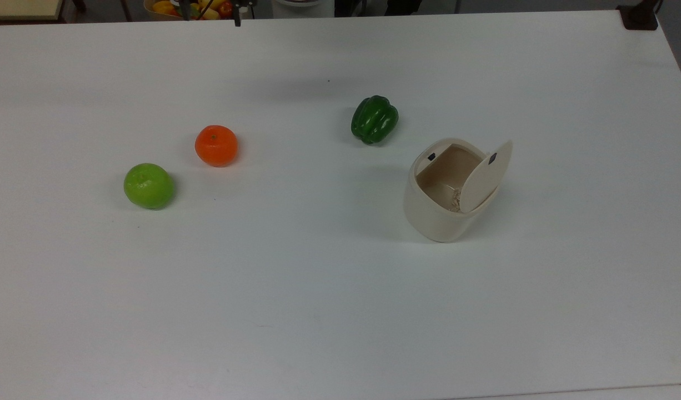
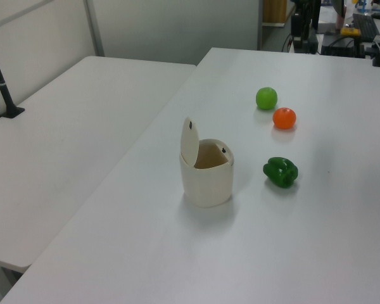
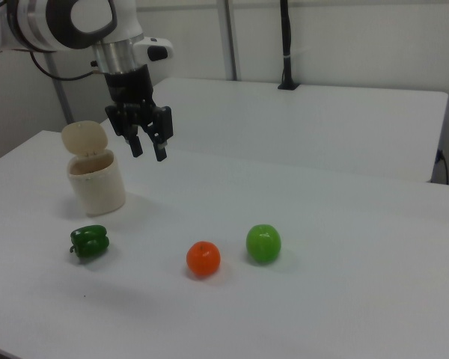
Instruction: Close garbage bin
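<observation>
Garbage bin (image 1: 437, 214) on white table (image 1: 318, 311), lid (image 1: 485, 176) tipped up, just beside green pepper (image 1: 374, 119) — gripper (image 3: 148, 149) fingers spread, holding nothing, hanging above table at the right view's right of bin; orange (image 1: 216, 145), green apple (image 1: 149, 186) well apart.

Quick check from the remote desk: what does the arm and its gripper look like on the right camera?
In the right view the arm is white with rounded housings, a dark grey round joint cap and a silver wrist ring. A black cable trails off it. The gripper is black, with a blocky body and two short black fingers.
</observation>
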